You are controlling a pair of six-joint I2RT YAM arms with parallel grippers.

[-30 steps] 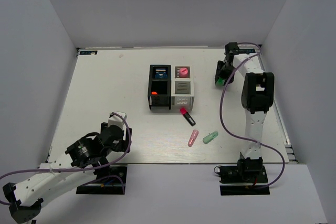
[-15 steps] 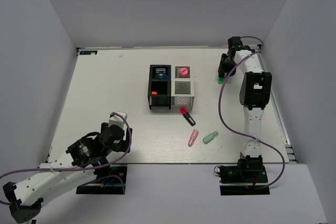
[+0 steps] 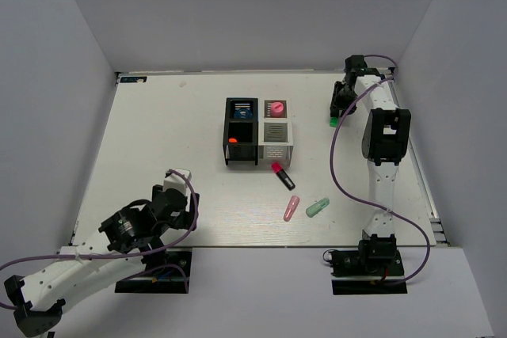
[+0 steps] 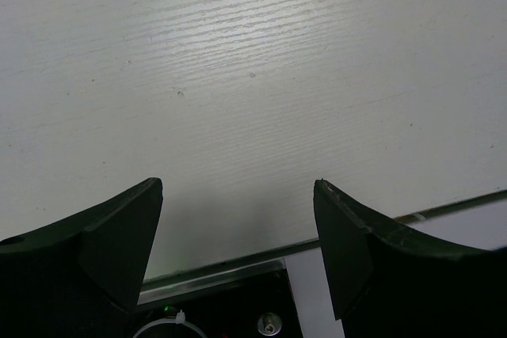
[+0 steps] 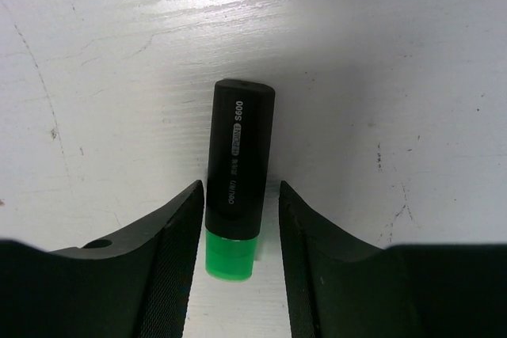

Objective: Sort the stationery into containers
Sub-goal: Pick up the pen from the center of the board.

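A black marker with a green cap [image 5: 238, 156] lies on the table between the fingers of my right gripper [image 5: 242, 195]. The jaws straddle it, the left finger against its barrel, a thin gap at the right finger. In the top view this gripper [image 3: 335, 115] is at the far right, the green cap [image 3: 333, 122] just showing. The black organiser [image 3: 224, 136] holds a blue pot [image 3: 242, 111] and an orange-capped marker [image 3: 233, 140]. The white organiser [image 3: 275, 148] holds a pink tube [image 3: 275, 108]. My left gripper [image 3: 181, 176] is open and empty [image 4: 238, 187].
A red-capped marker [image 3: 283, 176] lies just in front of the white organiser. A pink capsule [image 3: 291, 208] and a mint-green capsule [image 3: 317, 207] lie side by side nearer the front. The table's front edge and a metal rail [image 4: 222, 271] show under my left gripper.
My right gripper has shifted a little towards the far right corner and is still low over the green-capped marker. The left arm has not moved.
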